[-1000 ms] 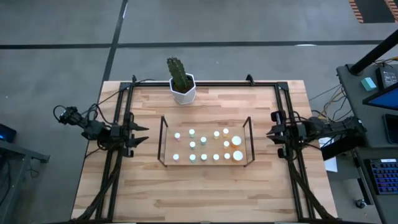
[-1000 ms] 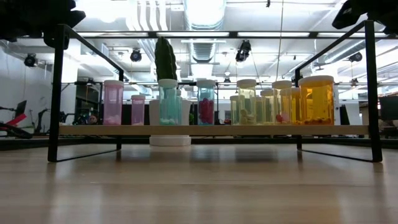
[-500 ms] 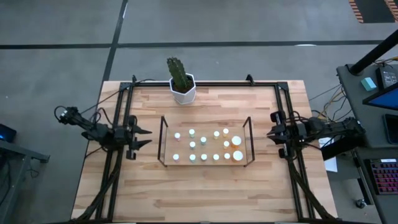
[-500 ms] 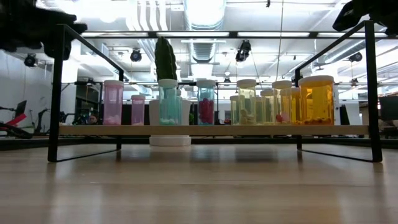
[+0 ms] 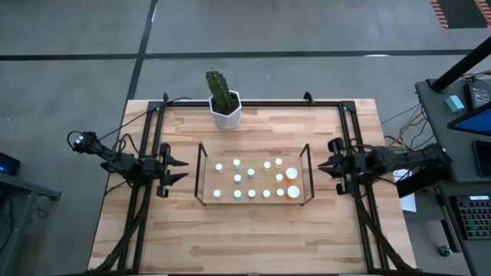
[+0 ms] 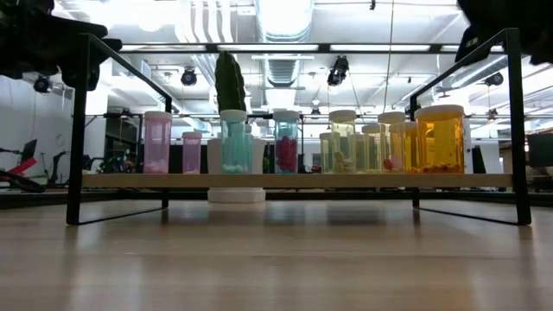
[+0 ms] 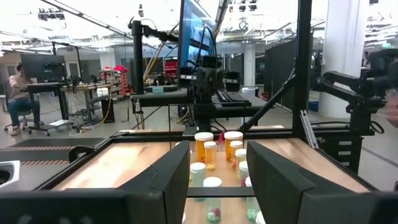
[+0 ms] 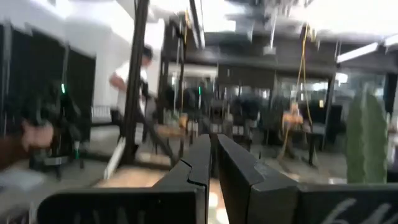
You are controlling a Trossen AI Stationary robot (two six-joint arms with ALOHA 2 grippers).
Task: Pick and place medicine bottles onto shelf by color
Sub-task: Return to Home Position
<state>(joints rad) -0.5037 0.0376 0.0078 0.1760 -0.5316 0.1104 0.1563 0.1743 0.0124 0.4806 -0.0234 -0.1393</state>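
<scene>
We see the medicine bottles [image 5: 251,193] all standing on the shelf [image 6: 294,180], which sits in the middle of the counter [image 5: 253,238]. None of the bottles we can see stands on the bare wood.

In the low view they run by tint. The pink ones [image 6: 157,142] are at one end, then the bluish-green ones [image 6: 233,142], then the pale yellow-green ones [image 6: 342,141], and a large orange bottle [image 6: 441,138] closes the other end. We take this grouping to be the point of the job, so the sorting looks done or very nearly done.

The left claw [image 5: 181,169] hangs just outside the shelf's left end loop. Its fingers are partly open and it holds nothing, as the left wrist view confirms, with the bottles visible through the gap. The right claw [image 5: 322,167] sits just outside the right end loop. Its fingers are drawn almost together and it too is empty.

We judge that both arms are kept clear of the rack so that nothing gets knocked as they pull back toward rest.

The cactus pot [image 5: 227,113] stands behind the shelf, well apart from either claw, and it seems to play no part in the task.

We find no writing we can read. The bottles show no legible labels or brands, and the screens in the room beyond are too far off to make out.
</scene>
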